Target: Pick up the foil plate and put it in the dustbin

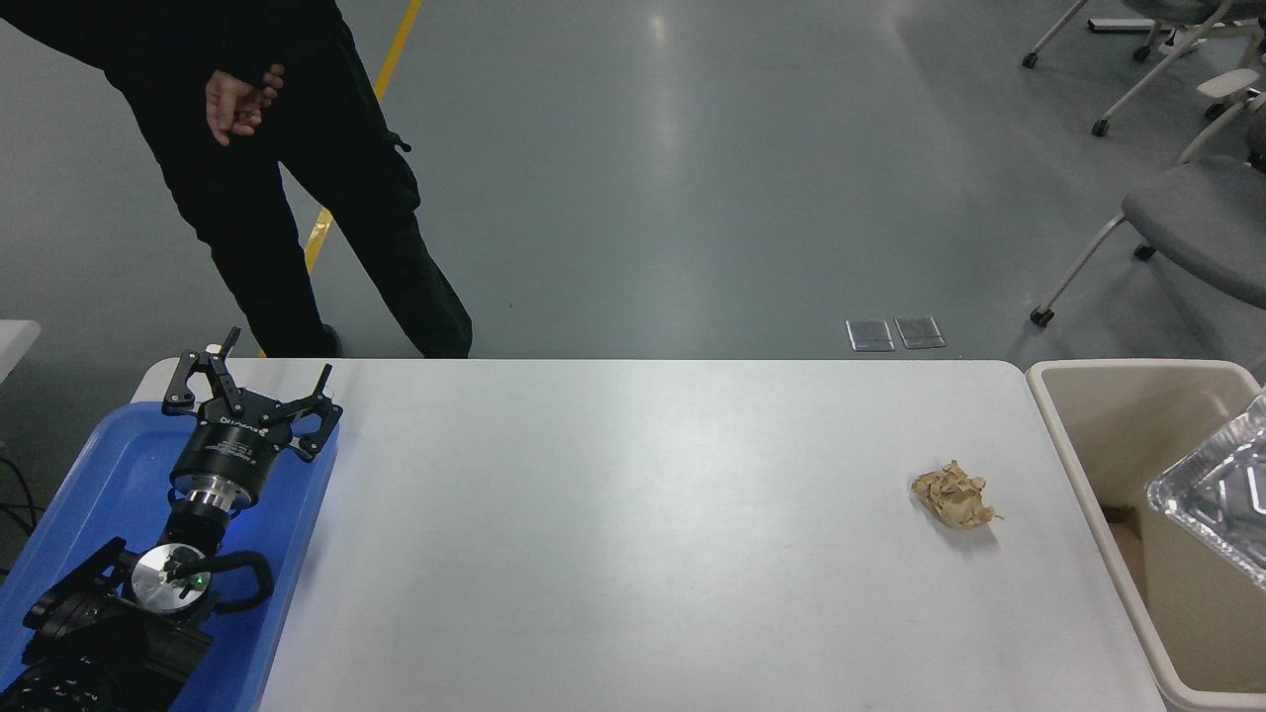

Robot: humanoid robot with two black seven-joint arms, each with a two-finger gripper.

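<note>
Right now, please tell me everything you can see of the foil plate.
Only part of the foil plate shows, cut off by the picture's right edge. It is shiny silver foil with a rolled rim, a rounded corner and a raised pattern on its base. It is tilted, its inside facing the camera, and sits over the open top of the cream dustbin. Whatever holds it is out of view, and whether it touches the dustbin cannot be told.

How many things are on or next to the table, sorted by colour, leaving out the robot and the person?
Blue: 1, the tray under the parked left gripper
Brown: 1, the crumpled paper ball
Silver: 1, the foil plate over the bin
Cream: 1, the dustbin
Total: 4
</note>
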